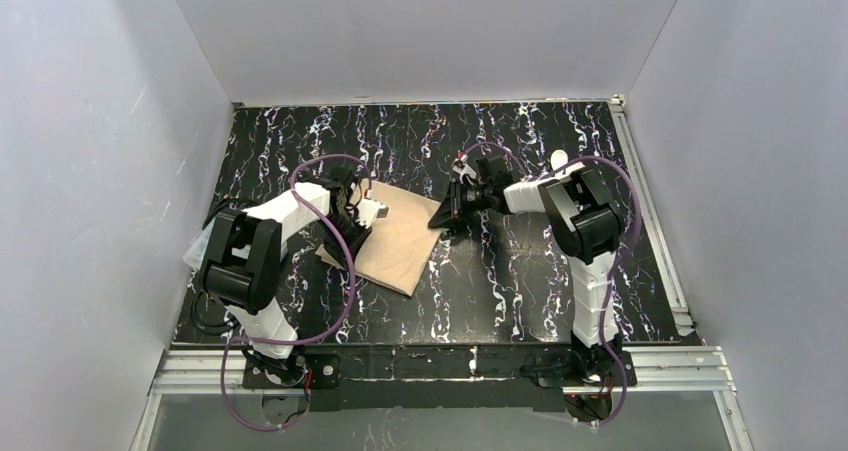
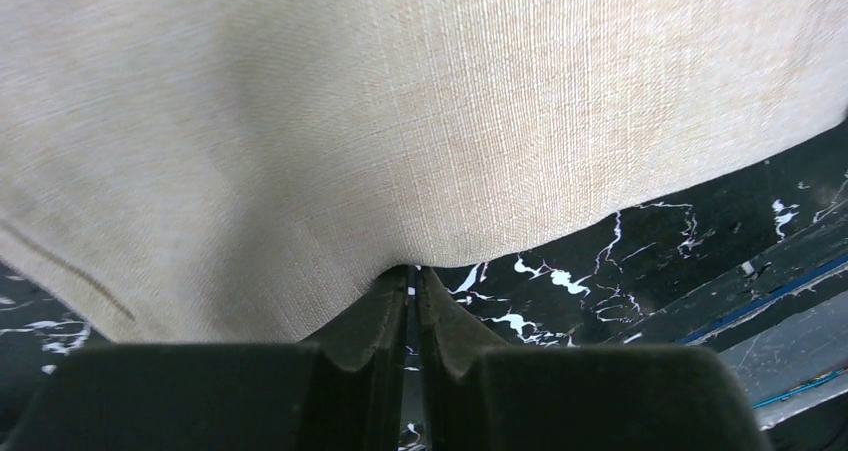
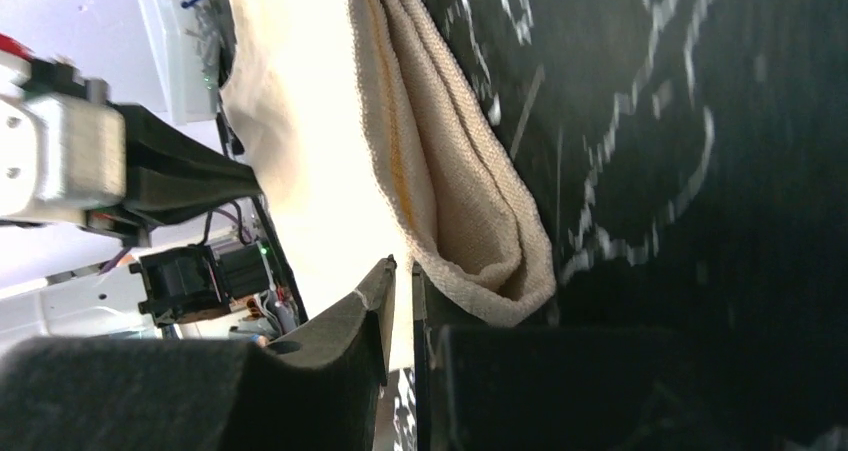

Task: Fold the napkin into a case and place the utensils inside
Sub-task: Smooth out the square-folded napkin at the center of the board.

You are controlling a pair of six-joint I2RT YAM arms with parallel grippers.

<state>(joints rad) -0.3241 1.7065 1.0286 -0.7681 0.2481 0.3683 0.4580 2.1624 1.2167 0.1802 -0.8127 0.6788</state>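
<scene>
The napkin (image 2: 420, 111) was a coarse woven cloth, beige and matt, its thread grid plain in the left wrist view. At its folded corner the weave looked thick and nubbly. The bench (image 1: 500, 291) was smooth black marbling with white veins and a slight sheen. The right fingers (image 3: 340, 351) were matt black and rubbery. The arm shells (image 1: 590, 291) were smooth white plastic. The rail (image 1: 440, 363) along the bench's near edge was bare metal.

Black worktop (image 1: 520, 301), white marble veins all over. Plain white back wall (image 1: 420, 31), left wall (image 1: 90, 171), right wall (image 1: 760, 171) boxing it in. Aluminium near rail (image 1: 190, 374) along front edge, side rail (image 1: 650, 211) up right. Light even, soft.
</scene>
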